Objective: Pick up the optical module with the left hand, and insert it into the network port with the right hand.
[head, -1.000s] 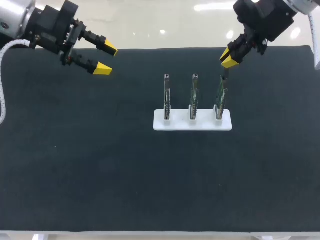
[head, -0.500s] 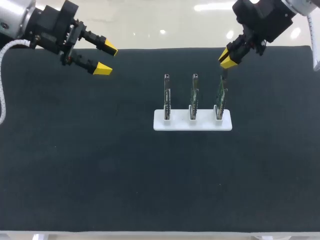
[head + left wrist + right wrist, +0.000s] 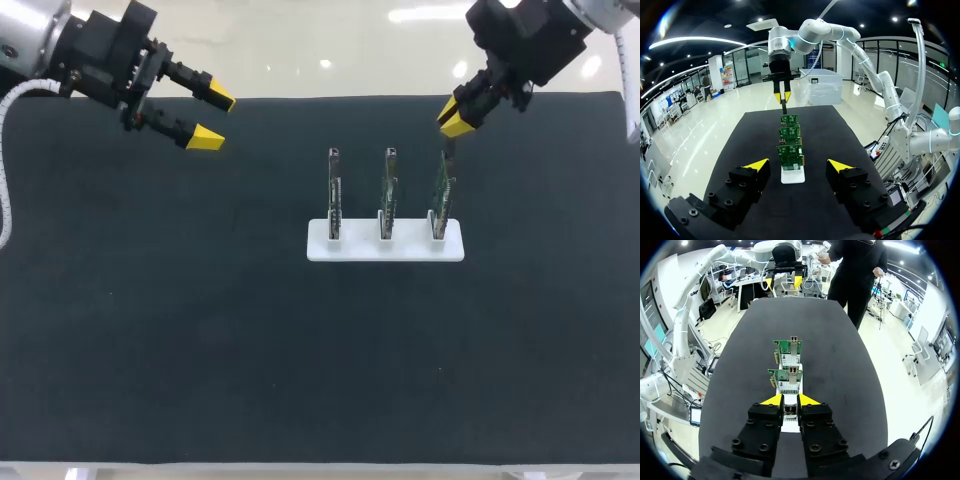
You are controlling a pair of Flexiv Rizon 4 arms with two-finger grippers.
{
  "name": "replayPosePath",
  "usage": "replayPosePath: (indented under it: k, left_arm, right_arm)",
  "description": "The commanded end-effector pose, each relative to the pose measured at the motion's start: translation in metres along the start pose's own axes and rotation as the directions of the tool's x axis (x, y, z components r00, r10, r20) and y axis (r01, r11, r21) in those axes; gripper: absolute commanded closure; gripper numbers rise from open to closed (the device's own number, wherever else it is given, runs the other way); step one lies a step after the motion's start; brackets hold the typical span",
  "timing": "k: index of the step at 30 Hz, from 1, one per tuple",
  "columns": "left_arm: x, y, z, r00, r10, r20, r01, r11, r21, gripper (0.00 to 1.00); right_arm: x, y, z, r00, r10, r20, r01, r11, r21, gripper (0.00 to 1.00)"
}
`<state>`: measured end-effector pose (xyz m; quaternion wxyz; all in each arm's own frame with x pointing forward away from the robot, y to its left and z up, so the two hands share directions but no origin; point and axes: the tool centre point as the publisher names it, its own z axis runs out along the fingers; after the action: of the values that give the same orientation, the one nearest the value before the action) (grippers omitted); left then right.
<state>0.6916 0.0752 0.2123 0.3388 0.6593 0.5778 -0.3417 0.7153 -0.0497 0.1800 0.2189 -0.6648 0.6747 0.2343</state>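
My right pincer is clamped on the optical module. It holds the module upright just over the top edge of the right-hand card, which I judge lines it up with the network port there. The port itself is hidden under the module, so I cannot tell whether it is seated. Three cards stand on edge in a white holder on the worktop, tops exposed for insertion from above. My left pincer hangs apart and empty at the far corner, well out of the way.
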Motion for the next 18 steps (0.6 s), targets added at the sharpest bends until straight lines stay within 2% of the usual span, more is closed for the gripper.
replayPosePath:
  k: [1,18]
  left_arm:
    - [-0.0004,0.0007,0.0001,1.0,-0.001,-0.004,0.001,1.0,0.002,0.0]
    - [-0.0004,0.0007,0.0001,1.0,-0.001,-0.004,0.001,1.0,0.002,0.0]
  right_arm:
    - [0.0001,-0.0006,0.0008,1.0,0.0,-0.003,0.0,1.0,0.0,1.0]
    - [-0.001,-0.001,-0.0015,1.0,0.0,-0.01,0.0,1.0,-0.005,1.0]
